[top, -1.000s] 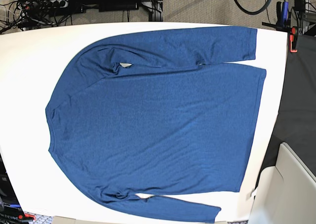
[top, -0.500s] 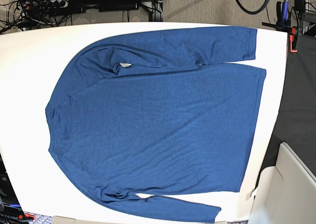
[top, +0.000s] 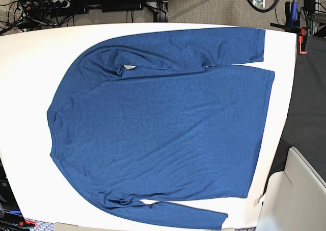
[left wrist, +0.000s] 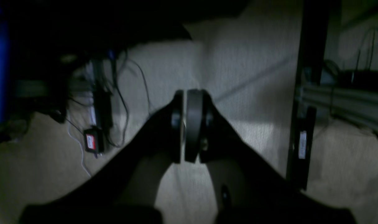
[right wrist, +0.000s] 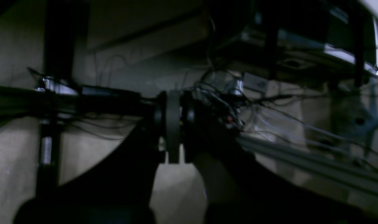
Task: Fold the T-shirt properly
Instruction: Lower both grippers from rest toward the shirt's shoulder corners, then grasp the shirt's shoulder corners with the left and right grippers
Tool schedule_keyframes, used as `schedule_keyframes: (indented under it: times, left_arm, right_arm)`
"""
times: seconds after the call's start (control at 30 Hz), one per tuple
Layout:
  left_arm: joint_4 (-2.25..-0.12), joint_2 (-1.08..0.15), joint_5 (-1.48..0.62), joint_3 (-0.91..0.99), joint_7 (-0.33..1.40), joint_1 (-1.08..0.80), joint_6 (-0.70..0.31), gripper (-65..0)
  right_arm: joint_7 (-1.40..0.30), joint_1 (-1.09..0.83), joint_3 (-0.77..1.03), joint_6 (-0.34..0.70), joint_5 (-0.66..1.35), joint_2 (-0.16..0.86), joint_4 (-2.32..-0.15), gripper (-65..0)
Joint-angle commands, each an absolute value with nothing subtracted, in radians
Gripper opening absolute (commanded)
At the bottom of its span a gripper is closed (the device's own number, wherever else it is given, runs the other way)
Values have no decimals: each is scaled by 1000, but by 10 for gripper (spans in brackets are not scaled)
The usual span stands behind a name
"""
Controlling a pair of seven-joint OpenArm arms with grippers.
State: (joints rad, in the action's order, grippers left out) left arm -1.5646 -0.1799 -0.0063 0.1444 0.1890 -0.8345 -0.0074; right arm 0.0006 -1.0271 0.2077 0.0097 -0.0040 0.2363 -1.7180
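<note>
Room: carpet floor and a tangle of cables are showing beyond the bench's far edge; both wrist views are looking dimly under the bench at the same carpet and wiring.
Surface: white bench is carrying the shirt, with bare margins at its left edge and far-left corner.
Shirt: shirt is lying flat and unfolded over most of the bench, neck toward the left edge, hem toward the right edge, one sleeve running along the far edge and one along the near edge.
Left gripper: left gripper is hanging off the bench over the carpet, pads pressed together, gripping nothing.
Right gripper: right gripper is likewise hanging off the bench among cables, pads together, empty.
Step in hand: judging by the flat shirt and empty grippers, folding is not yet begun; bringing both arms in over the bench is looking like the opening move.
Doing it well: spreading the jaws before descending; pinching a single layer at a sleeve or shoulder; lifting both ends evenly so the knit is not bunching; smoothing the wrinkle near the far armpit.
Count: one shirt, two sleeves, two grippers, one bench.
</note>
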Motion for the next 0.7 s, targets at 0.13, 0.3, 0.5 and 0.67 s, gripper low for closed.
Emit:
schedule_keyframes:
  times: [0.13,0.3,0.5,0.67]
  left_arm:
    - [-1736,-188,-2,159,189,-865,-1,-650]
    - [-1937,-188,-4,159,311,-865,-1,-650]
    - [-2038,-186,-4,151,360,-845,-2,-650]
    - [-2034,-185,-5,127,395,-783,-2,-635]
  right_arm:
    - [25,-1073,237,2,-5,243,-1871,-650]
    - [-15,-1084,259,2,-5,243,-2000,-650]
    - [-65,-1041,265,4,-5,246,-2046,-650]
    - [-65,-995,269,4,-4,246,-2046,-614]
